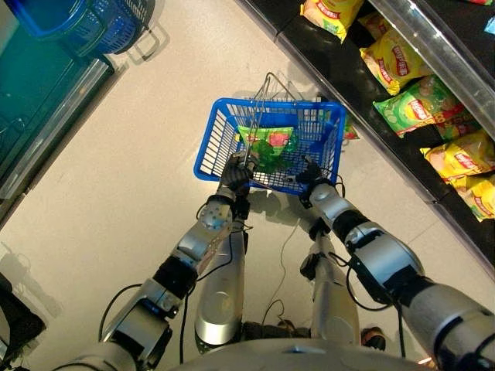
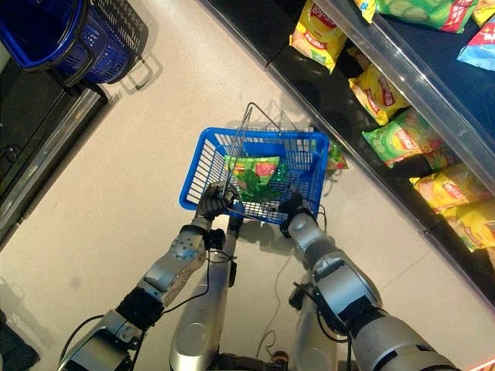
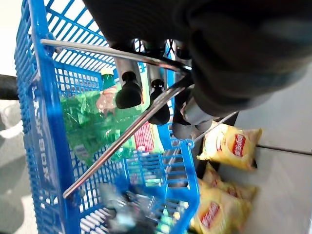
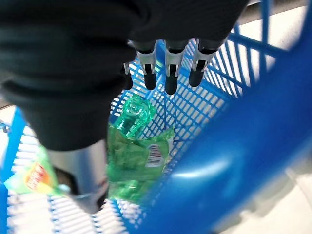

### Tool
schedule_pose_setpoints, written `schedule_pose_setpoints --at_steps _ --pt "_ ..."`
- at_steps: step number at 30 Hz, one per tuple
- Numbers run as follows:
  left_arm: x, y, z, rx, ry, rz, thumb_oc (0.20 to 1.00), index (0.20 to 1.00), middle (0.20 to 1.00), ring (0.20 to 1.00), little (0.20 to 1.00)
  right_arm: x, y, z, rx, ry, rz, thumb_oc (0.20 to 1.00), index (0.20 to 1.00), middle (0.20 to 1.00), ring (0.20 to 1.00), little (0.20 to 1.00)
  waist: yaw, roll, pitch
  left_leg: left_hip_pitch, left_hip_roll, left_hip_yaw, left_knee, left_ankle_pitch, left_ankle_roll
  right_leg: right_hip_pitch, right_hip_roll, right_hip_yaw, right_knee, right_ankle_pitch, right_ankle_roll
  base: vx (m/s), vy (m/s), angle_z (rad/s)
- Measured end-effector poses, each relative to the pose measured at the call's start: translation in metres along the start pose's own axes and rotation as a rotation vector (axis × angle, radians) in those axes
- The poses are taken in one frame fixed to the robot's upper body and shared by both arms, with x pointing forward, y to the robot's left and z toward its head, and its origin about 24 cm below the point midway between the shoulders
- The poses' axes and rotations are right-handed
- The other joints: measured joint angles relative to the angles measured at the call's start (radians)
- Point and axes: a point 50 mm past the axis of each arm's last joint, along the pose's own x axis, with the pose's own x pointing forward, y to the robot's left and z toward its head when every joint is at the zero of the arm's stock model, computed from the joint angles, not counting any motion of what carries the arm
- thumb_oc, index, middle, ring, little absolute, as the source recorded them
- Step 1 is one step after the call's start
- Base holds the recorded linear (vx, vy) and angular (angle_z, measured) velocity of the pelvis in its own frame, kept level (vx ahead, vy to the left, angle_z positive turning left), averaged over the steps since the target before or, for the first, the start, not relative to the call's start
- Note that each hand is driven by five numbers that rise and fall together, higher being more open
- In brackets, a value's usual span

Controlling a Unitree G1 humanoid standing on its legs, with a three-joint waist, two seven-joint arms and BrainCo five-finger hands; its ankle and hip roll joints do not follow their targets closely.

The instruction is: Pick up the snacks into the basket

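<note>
On the pale floor (image 1: 116,178) beside a dark shelf (image 1: 348,93) sits a blue plastic basket (image 1: 213,143) with thin metal handles (image 1: 263,97) standing up from it. Inside lies a green snack bag (image 1: 271,145), crinkled and shiny, with a red and yellow patch on its face and a barcode on one end; in the right wrist view it rests on the basket's mesh floor against the near wall. The left hand (image 1: 236,171) is at the basket's near rim, and its wrist view shows the dark-tipped fingers (image 3: 129,90) curled round the metal handles, holding them. The right hand (image 1: 309,174) reaches over the same rim at the other corner; its fingers (image 4: 168,73) hang fairly straight and slightly spread above the green bag, holding nothing. More snack bags (image 1: 402,62), yellow and green, lie along the shelf to the robot's right. A second, darker blue basket (image 1: 85,27) stands well apart at the far left.
</note>
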Motion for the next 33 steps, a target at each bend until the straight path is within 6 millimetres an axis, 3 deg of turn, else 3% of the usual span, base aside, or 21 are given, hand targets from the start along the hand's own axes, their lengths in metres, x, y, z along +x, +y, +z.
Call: schedule_pose_setpoints --at_steps 2,5,6,7,8,10,11,12,16,20,25,29,33 --pt "0.002 0.011 -0.009 -0.003 0.043 0.066 0.200 0.200 0.200 0.200 0.200 -0.002 0.004 0.020 0.074 -0.087 0.002 1.000 1.000 1.000 1.000 1.000 -0.017 0.000 0.000 0.016 0.002 0.003 0.000 0.000 0.000 0.016 0.002 0.003 0.000 0.000 0.000 0.02 -0.007 -0.05" --pt "-0.005 0.034 -0.032 -0.064 0.136 0.195 0.200 0.200 0.200 0.200 0.200 -0.020 -0.005 0.022 0.146 -0.224 -0.007 1.000 1.000 1.000 1.000 1.000 -0.057 -0.022 -0.001 0.038 0.009 0.031 -0.003 -0.001 0.000 0.022 0.006 0.027 0.009 -0.001 0.000 0.01 -0.012 -0.17" --pt "-0.012 0.052 -0.045 -0.087 0.183 0.279 0.200 0.200 0.200 0.200 0.200 -0.030 -0.005 0.001 0.180 -0.208 -0.012 1.000 1.000 1.000 1.000 1.000 -0.076 -0.042 0.000 0.057 0.012 0.043 -0.004 -0.002 0.001 0.027 0.005 0.041 0.015 -0.001 -0.001 0.01 -0.024 -0.20" --pt "-0.014 0.059 -0.052 -0.090 0.214 0.308 0.200 0.200 0.200 0.200 0.200 -0.032 -0.006 -0.009 0.202 -0.180 -0.021 1.000 1.000 1.000 1.000 1.000 -0.075 -0.046 -0.001 0.068 0.012 0.052 -0.004 -0.004 0.004 0.036 0.006 0.047 0.016 -0.001 -0.001 0.00 -0.008 -0.20" --pt "-0.020 0.067 -0.067 -0.081 0.275 0.354 0.200 0.200 0.200 0.200 0.200 -0.036 -0.009 -0.043 0.198 -0.066 -0.049 1.000 1.000 1.000 1.000 1.000 -0.091 -0.050 -0.001 0.091 0.012 0.057 -0.008 -0.004 0.005 0.055 0.005 0.050 0.014 -0.001 -0.001 0.01 -0.006 -0.11" --pt "-0.031 0.078 -0.088 -0.094 0.360 0.414 0.200 0.200 0.200 0.200 0.200 -0.050 -0.017 -0.084 0.200 0.047 -0.084 1.000 1.000 1.000 1.000 1.000 -0.111 -0.061 -0.001 0.127 0.015 0.072 -0.019 -0.005 0.005 0.078 0.007 0.059 0.010 -0.004 -0.001 0.02 0.010 -0.14" --pt "-0.036 0.083 -0.096 -0.115 0.398 0.445 0.200 0.200 0.200 0.200 0.200 -0.052 -0.019 -0.091 0.194 0.061 -0.089 1.000 1.000 1.000 1.000 1.000 -0.122 -0.065 0.000 0.139 0.016 0.076 -0.022 -0.005 0.005 0.089 0.007 0.061 0.009 -0.004 -0.002 0.02 0.018 -0.20" --pt "-0.044 0.087 -0.108 -0.114 0.449 0.464 0.200 0.200 0.200 0.200 0.200 -0.063 -0.025 -0.113 0.182 0.113 -0.105 1.000 1.000 1.000 1.000 1.000 -0.134 -0.076 -0.001 0.163 0.017 0.087 -0.029 -0.006 0.004 0.104 0.009 0.073 0.004 -0.005 -0.002 0.05 0.014 -0.12" --pt "-0.062 0.099 -0.137 -0.119 0.584 0.520 0.200 0.200 0.200 0.200 0.200 -0.090 -0.025 -0.160 0.188 0.243 -0.101 1.000 1.000 1.000 1.000 1.000 -0.165 -0.092 -0.014 0.249 0.020 0.112 -0.047 -0.012 0.004 0.167 0.009 0.095 0.000 -0.013 0.006 0.06 0.009 -0.18" --pt "-0.096 0.116 -0.168 -0.023 0.773 0.545 0.200 0.200 0.200 0.200 0.200 -0.119 -0.014 -0.207 0.190 0.450 -0.089 1.000 1.000 1.000 1.000 1.000 -0.193 -0.120 -0.096 0.280 0.020 0.134 -0.064 -0.019 0.004 0.175 0.008 0.111 0.000 -0.017 0.008 0.08 -0.007 -0.13" --pt "-0.123 0.110 -0.190 0.038 0.904 0.499 0.200 0.200 0.200 0.200 0.200 -0.150 -0.005 -0.253 0.095 0.680 -0.047 1.000 1.000 1.000 1.000 1.000 -0.196 -0.113 -0.197 0.334 0.017 0.143 -0.064 -0.039 0.005 0.222 0.003 0.122 0.000 -0.027 0.012 0.09 -0.020 -0.07" --pt "-0.165 0.086 -0.218 0.098 1.090 0.370 0.200 0.200 0.200 0.200 0.200 -0.208 -0.003 -0.302 0.045 1.026 -0.019 1.000 1.000 1.000 1.000 1.000 -0.198 -0.071 -0.339 0.395 0.018 0.161 -0.064 -0.074 0.004 0.275 0.002 0.125 -0.001 -0.059 0.020 0.11 -0.010 -0.07" --pt "-0.179 0.078 -0.225 0.088 1.139 0.317 0.200 0.200 0.200 0.200 0.200 -0.235 -0.009 -0.318 0.083 1.156 -0.048 1.000 1.000 1.000 1.000 1.000 -0.201 -0.040 -0.393 0.422 0.024 0.163 -0.064 -0.084 0.003 0.301 0.008 0.129 -0.001 -0.071 0.019 0.11 -0.029 -0.03"
